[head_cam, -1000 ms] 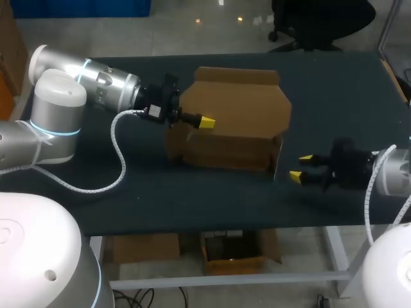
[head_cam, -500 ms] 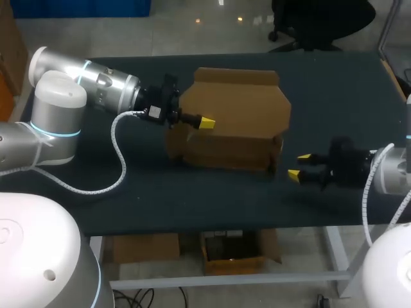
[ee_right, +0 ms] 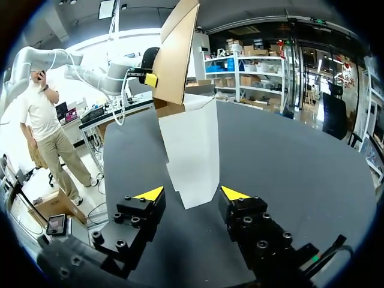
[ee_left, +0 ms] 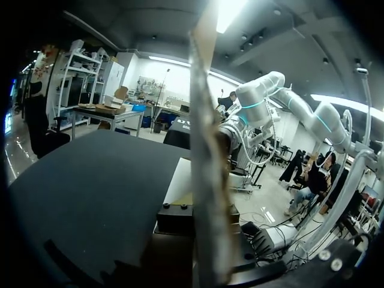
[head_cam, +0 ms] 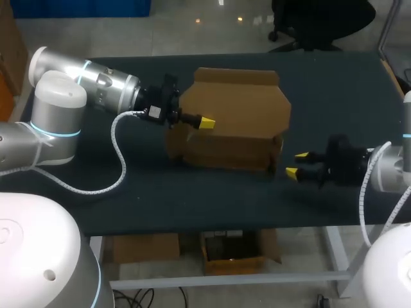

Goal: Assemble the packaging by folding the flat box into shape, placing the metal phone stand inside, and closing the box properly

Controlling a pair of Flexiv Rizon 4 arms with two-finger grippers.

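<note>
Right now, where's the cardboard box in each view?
Head view: cardboard box at table middle, left gripper on its flap.
Left wrist view: that flap edge-on, close ahead of the gripper.
Right wrist view: ahead of the open right gripper, white inner panel nearest.
Shared landmark: the held brown flap.

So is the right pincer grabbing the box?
No, the right pincer is open, and the box stands just ahead of it, not gripped.

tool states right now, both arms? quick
Left tool: closed on the raised flap of the cardboard box.
Right tool: open, holding nothing, just off the box's end.
</note>
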